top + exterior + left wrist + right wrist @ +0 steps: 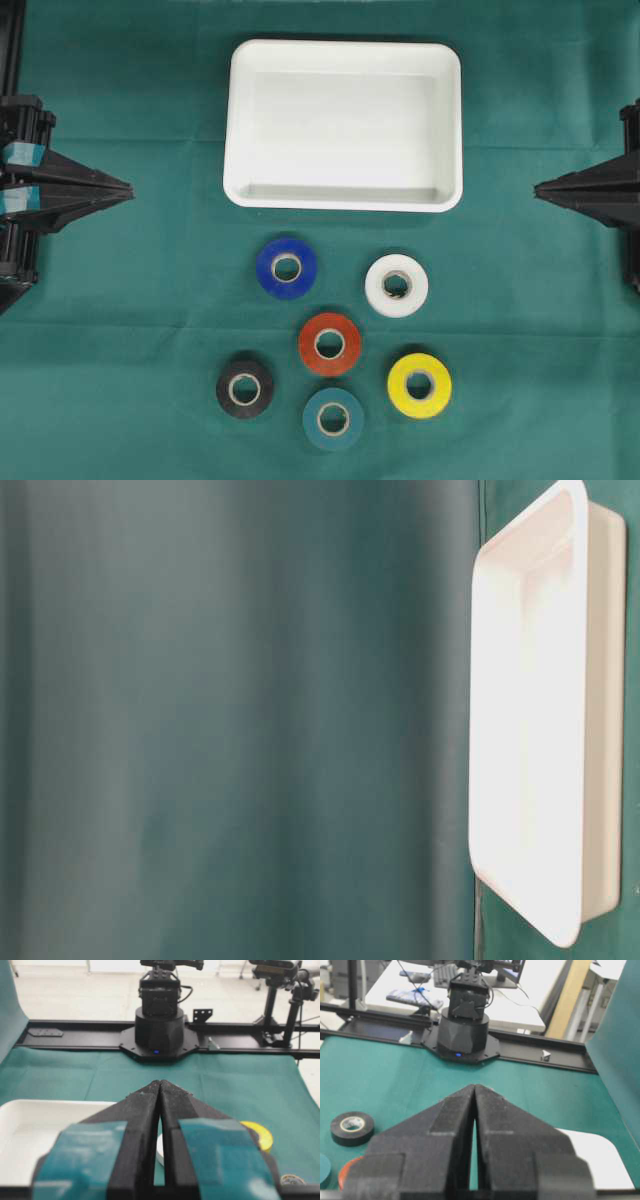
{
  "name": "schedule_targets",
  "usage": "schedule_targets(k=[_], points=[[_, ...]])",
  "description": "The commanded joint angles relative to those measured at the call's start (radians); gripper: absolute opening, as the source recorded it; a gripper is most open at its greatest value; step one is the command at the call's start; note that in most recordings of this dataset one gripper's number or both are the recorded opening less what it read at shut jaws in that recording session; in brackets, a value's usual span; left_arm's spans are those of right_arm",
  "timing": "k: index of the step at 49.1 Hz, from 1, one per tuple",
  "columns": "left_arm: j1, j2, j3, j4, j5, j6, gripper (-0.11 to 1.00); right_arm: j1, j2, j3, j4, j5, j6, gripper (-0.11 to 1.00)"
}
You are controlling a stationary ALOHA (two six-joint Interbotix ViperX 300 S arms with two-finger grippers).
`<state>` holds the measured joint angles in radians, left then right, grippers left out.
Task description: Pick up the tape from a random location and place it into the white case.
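Nearest us, both black grippers, left (pixel 128 190) and right (pixel 540 186), sit pinched closed, empty. 6 tape rolls (pixel 329 343) cluster below our shallow white plastic case (pixel 446 130); tight spacing risks nudging neighbours.

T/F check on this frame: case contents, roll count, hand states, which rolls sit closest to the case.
1. The white case is empty. True.
2. Four tape rolls lie on the cloth. False: six, namely blue roll, white roll, red roll, black roll, teal roll, yellow roll.
3. The left hand is open. False: its jaws are shut, holding nothing.
4. The right hand is shut. True.
5. The yellow roll lies nearest the case. False: the blue and white rolls do.
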<state>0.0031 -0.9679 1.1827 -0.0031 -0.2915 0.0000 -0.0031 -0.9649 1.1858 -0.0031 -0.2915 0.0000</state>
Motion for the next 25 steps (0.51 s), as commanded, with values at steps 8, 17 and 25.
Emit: schedule_targets(k=[8, 17, 25], points=[[-0.009, 0.014, -0.028, 0.000, 0.060, -0.005, 0.01, -0.003, 0.015, -0.037, 0.005, 0.044, 0.009, 0.00], [-0.009, 0.014, -0.029, 0.000, 0.063, -0.006, 0.01, -0.003, 0.015, -0.046, 0.005, 0.066, 0.023, 0.00], [-0.009, 0.014, -0.029, 0.000, 0.064, -0.006, 0.02, -0.003, 0.015, -0.046, 0.005, 0.101, 0.026, 0.00]])
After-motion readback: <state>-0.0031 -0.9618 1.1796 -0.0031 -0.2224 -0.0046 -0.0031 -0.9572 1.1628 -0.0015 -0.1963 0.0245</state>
